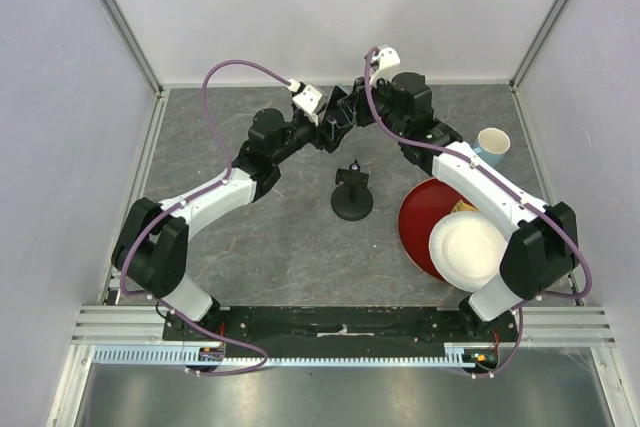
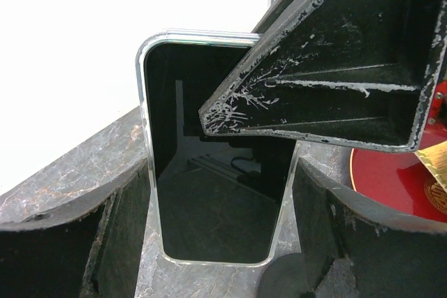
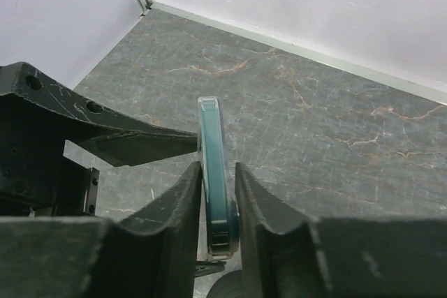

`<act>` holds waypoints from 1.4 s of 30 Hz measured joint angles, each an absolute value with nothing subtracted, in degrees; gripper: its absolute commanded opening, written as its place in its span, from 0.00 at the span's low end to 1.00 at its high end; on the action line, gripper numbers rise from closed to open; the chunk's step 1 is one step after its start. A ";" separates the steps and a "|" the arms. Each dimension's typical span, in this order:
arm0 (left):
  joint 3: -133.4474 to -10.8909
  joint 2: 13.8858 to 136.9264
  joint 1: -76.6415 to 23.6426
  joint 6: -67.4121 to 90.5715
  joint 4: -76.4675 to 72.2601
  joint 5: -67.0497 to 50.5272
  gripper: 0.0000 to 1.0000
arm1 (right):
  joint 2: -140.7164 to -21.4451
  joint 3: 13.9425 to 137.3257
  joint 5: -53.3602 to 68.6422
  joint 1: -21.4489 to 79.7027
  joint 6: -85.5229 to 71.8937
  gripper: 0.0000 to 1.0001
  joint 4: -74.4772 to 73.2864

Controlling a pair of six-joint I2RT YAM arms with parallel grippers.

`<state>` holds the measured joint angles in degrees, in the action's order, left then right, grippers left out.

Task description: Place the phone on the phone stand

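Robot lab cell: plain white panel walls [image 1: 330, 7] on alu. frame posts [image 1: 119, 19], grey stone-look table [image 1: 300, 247], two arms [image 1: 215, 197] bolted to a slotted rail [image 1: 130, 325] w/ purple cables [image 1: 250, 64] (bench rig, boxed in on three sides).

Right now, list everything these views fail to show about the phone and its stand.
- Top view: the phone is lost between the dark left fingers and right fingers, too small to separate.
- Left wrist view: a right finger covers the phone's upper right corner.
- Right wrist view: the phone shows edge-on only, its lower end between the fingers.
- Wrist views: the phone stand shows only part of its base, cradle unseen.
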<state>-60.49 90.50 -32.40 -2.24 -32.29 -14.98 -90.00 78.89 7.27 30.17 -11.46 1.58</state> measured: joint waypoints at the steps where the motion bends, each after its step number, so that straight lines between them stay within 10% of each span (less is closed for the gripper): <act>1: -60.49 90.50 -32.40 -2.28 -32.21 -14.96 0.02 | -90.06 78.91 7.46 30.17 -11.40 0.22 1.58; 4: -60.49 90.50 -32.38 -2.44 -32.01 -15.11 0.02 | -90.08 78.91 8.08 30.28 -10.83 0.00 1.58; 7: -60.71 90.50 -32.38 -2.44 -31.59 -15.20 0.42 | -90.08 78.91 8.84 30.17 -10.55 0.00 1.58; 8: -60.88 90.50 -32.38 -2.44 -31.24 -15.25 0.79 | -90.06 78.91 8.86 30.20 -10.48 0.00 1.67; 10: -61.39 90.50 -32.38 -2.31 -30.74 -15.00 0.89 | -89.93 78.83 8.40 30.22 -10.41 0.00 2.20; 24: -68.34 84.14 -28.40 10.09 -19.00 -10.61 0.81 | -74.98 67.88 -20.86 28.12 -6.04 0.00 2.04; 33: -55.48 68.84 -27.51 17.74 -10.02 -11.11 0.67 | -65.71 67.85 -7.01 28.38 -0.60 0.00 -3.42; 42: -48.21 63.35 -27.83 20.25 -0.27 -15.00 0.76 | -56.84 67.94 4.95 28.67 2.17 0.00 -12.19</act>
<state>-48.21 63.35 -27.83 20.25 -0.27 -15.00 -56.84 67.94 4.95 28.67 2.17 -12.19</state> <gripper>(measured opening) 0.798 0.226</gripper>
